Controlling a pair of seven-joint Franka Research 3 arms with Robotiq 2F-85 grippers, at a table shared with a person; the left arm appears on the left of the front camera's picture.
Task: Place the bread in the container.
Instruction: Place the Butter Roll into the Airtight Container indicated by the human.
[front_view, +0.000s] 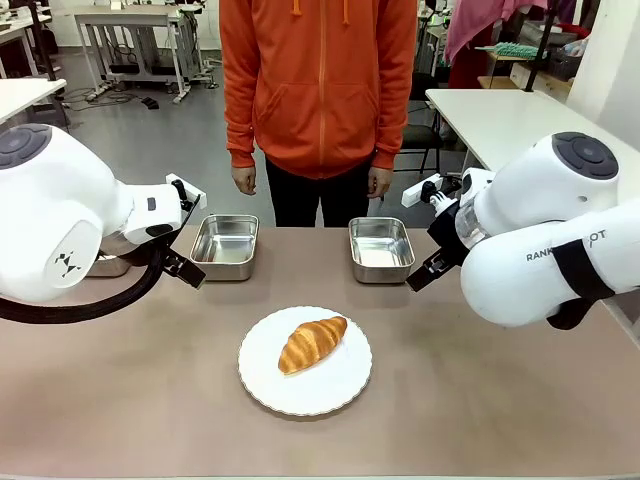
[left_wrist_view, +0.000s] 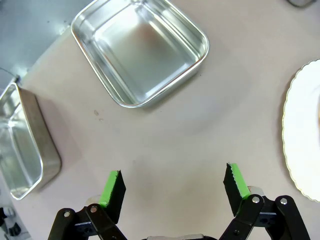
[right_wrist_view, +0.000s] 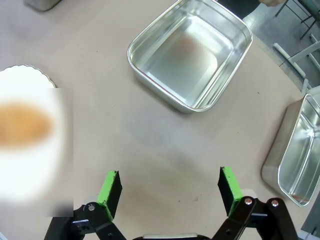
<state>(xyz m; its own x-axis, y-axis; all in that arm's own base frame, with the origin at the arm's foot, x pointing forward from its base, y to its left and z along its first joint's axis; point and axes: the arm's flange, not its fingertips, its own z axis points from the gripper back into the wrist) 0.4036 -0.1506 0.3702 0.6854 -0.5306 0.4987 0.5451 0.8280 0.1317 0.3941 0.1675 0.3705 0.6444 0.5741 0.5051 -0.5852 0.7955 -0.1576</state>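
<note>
Both sets of jaws stand wide and empty. The left gripper hangs over bare tabletop just short of the left container, and the right gripper likewise before the right container. Both containers are shiny steel pans with rounded corners. The bread lies between the arms on the scalloped white plate, robotward of the pans, its long axis slanting near-left to far-right. Neither arm looks clearly nearer. The crust is ridged, golden and probably flaky.

Dark lettering on the white right arm casing, partly covered by a black strap, reads "RANK" then "OT"; the left arm casing bears a small wordless emblem.
</note>
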